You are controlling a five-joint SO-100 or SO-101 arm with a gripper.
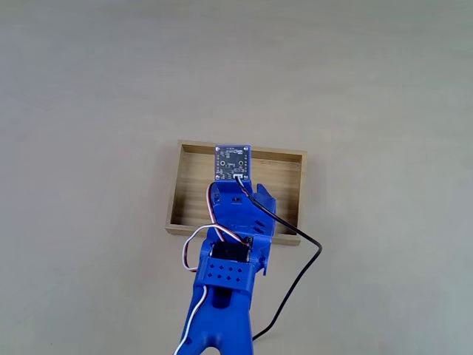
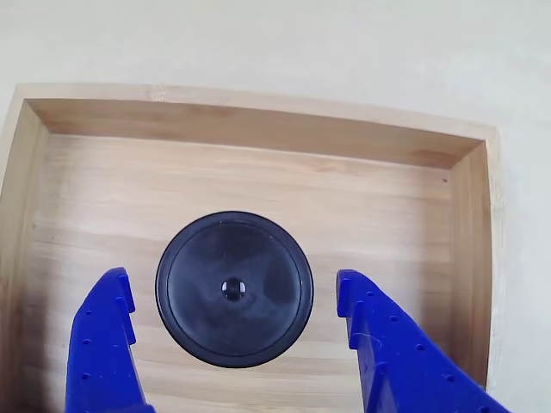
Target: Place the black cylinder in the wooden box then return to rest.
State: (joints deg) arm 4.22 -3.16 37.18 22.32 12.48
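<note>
Pale worktop point(image 1: 89, 89) carrying the wooden box point(image 2: 258, 129); black cylinder point(image 2: 233, 290) upright on the box floor, centred between the released claw point(image 2: 232, 335) fingers, untouched. Probably light, rigid, smooth-walled; best held across its round sides

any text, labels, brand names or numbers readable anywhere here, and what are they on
None can be read.
The small circuit board on the arm in the fixed view has tiny markings, too small and blurred to read.
The black cylinder, the wooden box and the blue gripper bear no lettering.
</note>
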